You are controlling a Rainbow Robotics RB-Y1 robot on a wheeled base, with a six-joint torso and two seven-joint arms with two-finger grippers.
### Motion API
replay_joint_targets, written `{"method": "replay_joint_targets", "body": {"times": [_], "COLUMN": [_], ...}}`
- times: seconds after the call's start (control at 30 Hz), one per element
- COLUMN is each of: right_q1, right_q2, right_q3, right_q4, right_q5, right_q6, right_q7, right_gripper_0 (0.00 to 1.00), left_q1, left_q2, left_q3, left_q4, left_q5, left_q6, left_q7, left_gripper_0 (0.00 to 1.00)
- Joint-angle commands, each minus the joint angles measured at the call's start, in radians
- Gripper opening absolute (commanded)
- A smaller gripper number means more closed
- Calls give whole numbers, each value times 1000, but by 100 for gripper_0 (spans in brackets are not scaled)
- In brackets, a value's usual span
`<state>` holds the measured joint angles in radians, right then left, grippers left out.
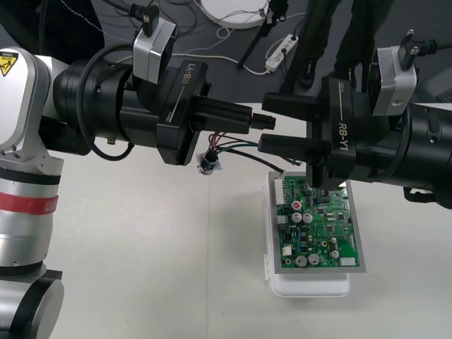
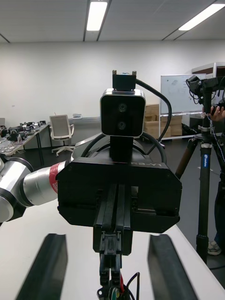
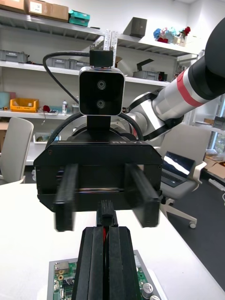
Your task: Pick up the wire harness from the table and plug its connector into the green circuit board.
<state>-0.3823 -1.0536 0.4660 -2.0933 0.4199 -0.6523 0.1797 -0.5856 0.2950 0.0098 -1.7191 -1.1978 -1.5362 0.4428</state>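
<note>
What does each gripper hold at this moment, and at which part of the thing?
The left gripper is shut on the wire harness at its plug end, the black plug poking out. The right gripper is open and holds nothing.

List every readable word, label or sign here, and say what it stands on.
"RB-Y1": casing of the left gripper.
"RB-Y1": casing of the right gripper.
On the left arm, a yellow warning sign: no legible words.
Print on the green circuit board: too small to read.
</note>
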Motion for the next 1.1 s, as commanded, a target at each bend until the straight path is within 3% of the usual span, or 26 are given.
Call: {"method": "replay_joint_targets", "body": {"times": [0.03,0.73,1.1], "right_q1": [-32,-33,-1], "right_q2": [9,-5,-117], "right_q3": [17,16,16], "right_q4": [-14,-8,-7], "right_q5": [3,3,5], "right_q6": [-6,-13,-41], "right_q7": [-29,-43,-74], "right_gripper_0": [100,100,100], "left_q1": [-43,33,81], "left_q2": [-20,23,85], "left_q3": [4,-10,-119], "left_q4": [-17,10,205], "left_q5": [20,61,161], "left_q6": [39,38,4], "left_q7": [-50,-92,-383], "left_gripper_0": [0,0,0]}}
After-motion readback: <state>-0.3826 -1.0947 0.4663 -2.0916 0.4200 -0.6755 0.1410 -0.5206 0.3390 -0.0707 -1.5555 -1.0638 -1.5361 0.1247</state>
